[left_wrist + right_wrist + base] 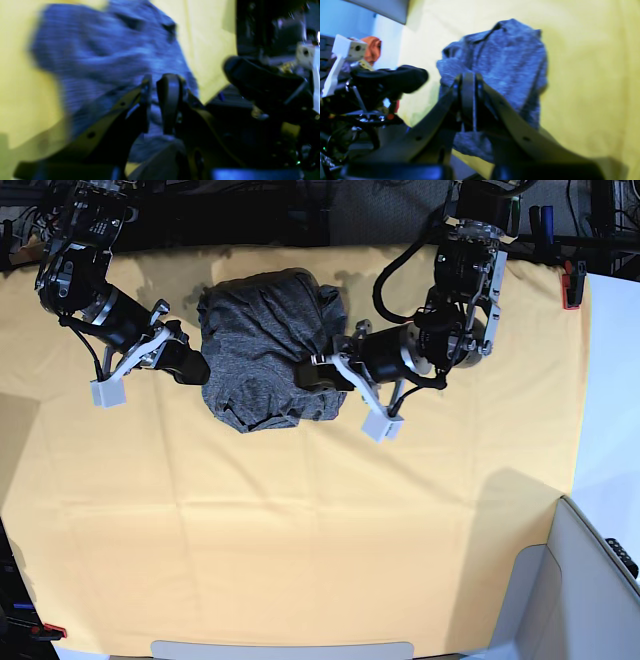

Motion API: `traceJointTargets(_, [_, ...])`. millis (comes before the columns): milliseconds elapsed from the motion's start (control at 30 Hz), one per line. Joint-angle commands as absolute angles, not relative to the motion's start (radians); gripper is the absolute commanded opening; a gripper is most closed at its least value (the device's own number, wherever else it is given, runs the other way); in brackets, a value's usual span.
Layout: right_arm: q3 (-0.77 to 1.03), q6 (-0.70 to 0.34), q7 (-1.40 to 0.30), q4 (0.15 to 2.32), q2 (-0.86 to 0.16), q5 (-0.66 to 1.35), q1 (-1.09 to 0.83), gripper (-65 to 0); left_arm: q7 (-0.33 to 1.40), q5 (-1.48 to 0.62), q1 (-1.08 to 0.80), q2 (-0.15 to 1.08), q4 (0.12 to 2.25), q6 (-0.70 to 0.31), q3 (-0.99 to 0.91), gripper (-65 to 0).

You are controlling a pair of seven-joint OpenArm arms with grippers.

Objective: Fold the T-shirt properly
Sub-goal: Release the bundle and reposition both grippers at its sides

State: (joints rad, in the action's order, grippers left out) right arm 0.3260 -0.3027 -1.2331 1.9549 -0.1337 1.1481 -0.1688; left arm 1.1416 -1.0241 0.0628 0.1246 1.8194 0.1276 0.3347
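We judge the fold barely begun. The T-shirt (265, 345) lies as a crumpled, roughly rounded heap on the far half of the bench (300, 540), left of centre in the base view. No sleeve, hem or collar is laid out flat. No straight fold edge shows anywhere. Still to do, as we read it: spread the garment flat, bring the sleeves in, then fold the body.

The right end effector (468, 100) sits at the heap's left edge in the base view. Its wrist view shows the jaws pressed together with knit fabric right around the tips; we cannot tell whether any cloth is caught between them. The left end effector (160, 100) is at the heap's right edge. Its jaws stand close, with a narrow gap and grey fabric behind it; that view is motion-blurred, so we cannot tell whether it is pinching cloth.

Materials: the shirt is a soft heathered charcoal knit, matte, with deep irregular creases and overlapping lobes. It looks limp and likely to drape and bunch when lifted. The bench carries a plain yellow cloth (420, 510), smooth weave, with faint straight crease lines running across it. The end effector fingers are dark, hard and smooth.
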Motion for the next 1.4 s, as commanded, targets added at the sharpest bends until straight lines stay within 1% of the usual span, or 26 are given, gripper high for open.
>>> traceJointTargets(0, [0.3,-0.335,-1.222,1.974,-0.117,1.167,-0.162,-65.0,1.13,-1.04,0.104,0.125,1.817,0.124,0.343,-58.1])
traceJointTargets(33, [0.282,-0.354,-1.222,1.971,-0.102,1.165,-0.165,-65.0,1.125,-1.04,0.116,0.125,1.801,0.124,0.352,-58.1])
traceJointTargets(133, [0.248,-0.36,-1.222,1.969,-0.084,1.125,-0.182,-65.0,1.119,-1.041,0.15,0.12,1.727,0.124,0.375,-58.1])
traceJointTargets(267, [0.219,-0.358,-1.222,1.969,-0.087,1.056,-0.196,-65.0,1.067,-1.041,0.202,0.105,1.616,0.124,0.426,-58.1])
traceJointTargets(467, [0.209,-0.358,-1.222,1.959,-0.085,0.928,-0.222,-65.0,1.001,-1.04,0.231,0.105,1.495,0.124,0.504,-58.1])
traceJointTargets(600, [0.209,-0.358,-1.222,1.926,-0.09,0.875,-0.242,-65.0,0.954,-1.038,0.231,0.116,1.478,0.124,0.516,-58.1])
traceJointTargets(933, [0.209,-0.358,-1.222,1.913,-0.108,0.748,-0.266,-65.0,0.831,-1.038,0.252,0.228,1.478,0.131,0.503,-58.1])
traceJointTargets(1067, [0.22,-0.358,-1.221,1.94,-0.111,0.75,-0.255,-65.0,0.823,-1.044,0.239,0.225,1.508,0.131,0.409,-58.1])
traceJointTargets(1200, [0.222,-0.358,-1.218,2.018,-0.108,0.75,-0.2,-64.8,0.825,-1.046,0.159,0.225,1.666,0.131,0.302,-58.1])
traceJointTargets(1367, [0.223,-0.358,-1.216,2.034,-0.108,0.746,-0.084,-64.8,0.826,-1.047,0.059,0.228,1.85,0.131,0.278,-58.1])
